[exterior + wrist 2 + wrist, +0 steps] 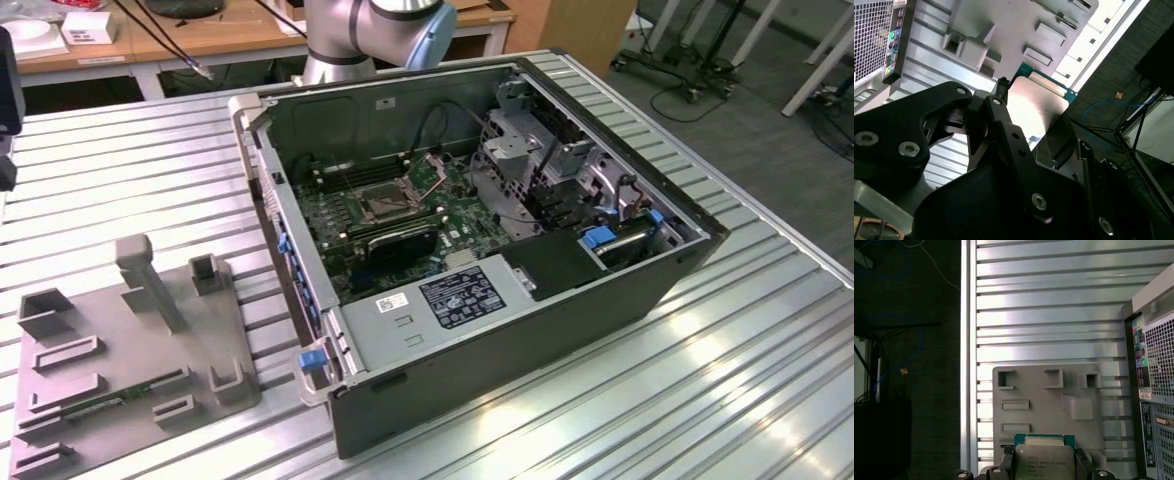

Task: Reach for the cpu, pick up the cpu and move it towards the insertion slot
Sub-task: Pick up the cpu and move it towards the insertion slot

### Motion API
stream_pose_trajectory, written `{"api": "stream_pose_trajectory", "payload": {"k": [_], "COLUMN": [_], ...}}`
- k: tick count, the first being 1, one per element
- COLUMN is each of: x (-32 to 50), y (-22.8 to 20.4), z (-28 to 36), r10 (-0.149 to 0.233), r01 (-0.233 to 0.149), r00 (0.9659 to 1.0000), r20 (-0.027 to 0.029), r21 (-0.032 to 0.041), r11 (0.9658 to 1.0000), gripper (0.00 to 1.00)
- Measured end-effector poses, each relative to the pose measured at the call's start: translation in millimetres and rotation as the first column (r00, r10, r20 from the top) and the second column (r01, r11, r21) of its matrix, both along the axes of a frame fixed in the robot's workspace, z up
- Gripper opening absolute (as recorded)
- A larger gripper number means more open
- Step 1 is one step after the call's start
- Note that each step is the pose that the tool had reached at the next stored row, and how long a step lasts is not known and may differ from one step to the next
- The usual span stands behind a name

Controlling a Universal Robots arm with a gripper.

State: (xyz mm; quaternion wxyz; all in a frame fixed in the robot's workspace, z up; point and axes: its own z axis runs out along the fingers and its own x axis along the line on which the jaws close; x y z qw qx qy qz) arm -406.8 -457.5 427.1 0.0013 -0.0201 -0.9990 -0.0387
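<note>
Lying open, the case [534, 330] was seen in the exterior view, the slot [378, 206] inside it; in the second wrist view the cpu [1038, 100] was clamped between the fingers [1004, 120] of the gripper [1034, 107]; in the first wrist view it was held over the fixture [1054, 400].

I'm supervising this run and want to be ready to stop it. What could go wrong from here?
The tool pinches the cpu only by its edges, well above the table; a slip would likely drop it. The insertion slot sits deep inside the open case near black cables, so the tool might snag them.
</note>
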Motion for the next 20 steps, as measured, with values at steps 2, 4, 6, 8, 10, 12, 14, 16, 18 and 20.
{"api": "stream_pose_trajectory", "payload": {"k": [2, 4, 6, 8, 10, 12, 14, 16, 18, 20], "x": [1.4, 2.8, 4.1, 5.5, 6.9, 8.3, 9.7, 11.1, 12.5, 13.8], "y": [0.0, 0.0, 0.0, 0.0, 0.0, 0.0, 0.0, 0.0, 0.0, 0.0], "z": [-0.1, 0.0, 0.0, -0.1, 0.0, 0.0, 0.0, 0.0, -0.1, -0.1], "r10": [0.000, 0.000, 0.000, 0.000, 0.000, 0.000, 0.000, 0.000, 0.000, 0.000], "r01": [0.000, 0.000, 0.000, 0.000, 0.000, 0.000, 0.000, 0.000, 0.000, 0.000], "r00": [1.0000, 1.0000, 1.0000, 1.0000, 1.0000, 1.0000, 1.0000, 1.0000, 1.0000, 1.0000], "r20": [0.0001, 0.0000, 0.0000, 0.0001, 0.0000, 0.0000, 0.0000, 0.0000, 0.0001, 0.0001], "r21": [0.0000, 0.0000, 0.0000, 0.0000, 0.0000, 0.0001, 0.0000, 0.0000, 0.0001, 0.0001], "r11": [1.0000, 1.0000, 1.0000, 1.0000, 1.0000, 1.0000, 1.0000, 1.0000, 1.0000, 1.0000], "gripper": [0.54, 0.54, 0.54, 0.54, 0.54, 0.54, 0.54, 0.54, 0.54, 0.54]}}
